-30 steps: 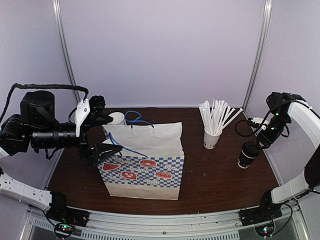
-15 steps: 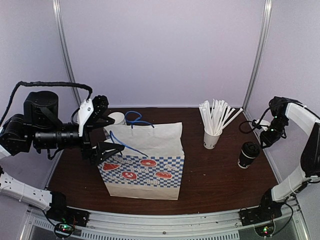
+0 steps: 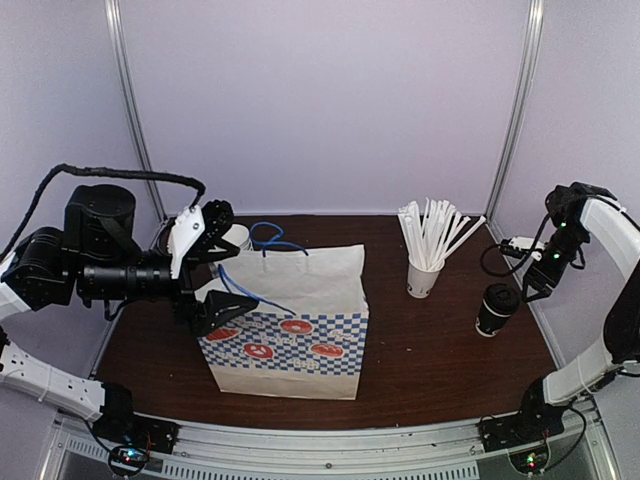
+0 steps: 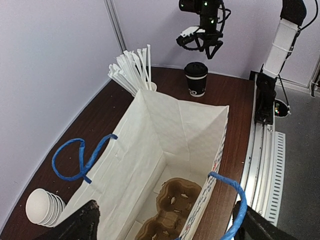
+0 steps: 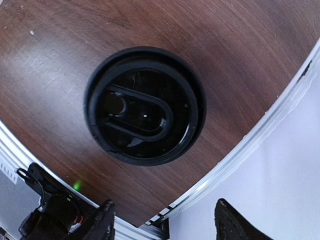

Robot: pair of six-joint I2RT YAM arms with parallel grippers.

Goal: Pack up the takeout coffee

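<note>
The takeout coffee [image 3: 496, 308] is set upright on the table [image 3: 430, 360], well to the right of the checkered bag [image 3: 290, 330] and outside it, near the table's right edge. It is seen as a short black paper cup with pale print on its wall, closed by a black plastic lid with a raised oval in the top. It is far shorter than the bag.

The right gripper [image 4: 200, 46] is held above and to the right of the lid, pointed downward from a raised, bent arm on the far right of the bag. Its jaws are spread and released; the cup is not touched and nothing is grasped.

The left gripper [image 3: 215, 270] is reached in level from the left of the bag, at the height of the bag's open mouth. Its jaws are spread wide, one to each side of the bag's left end, and nothing is clamped; contact with the paper cannot be told.

Inside the bag a brown moulded cup carrier [image 4: 172, 210] is seen at the bottom. Blue handles [image 4: 80, 157] are attached at the bag's rim. A white cup of white sticks [image 3: 425, 275] is placed between the bag and the coffee, slightly further back. A stack of lidless cups [image 4: 42, 205] is placed behind the bag's left end.
</note>
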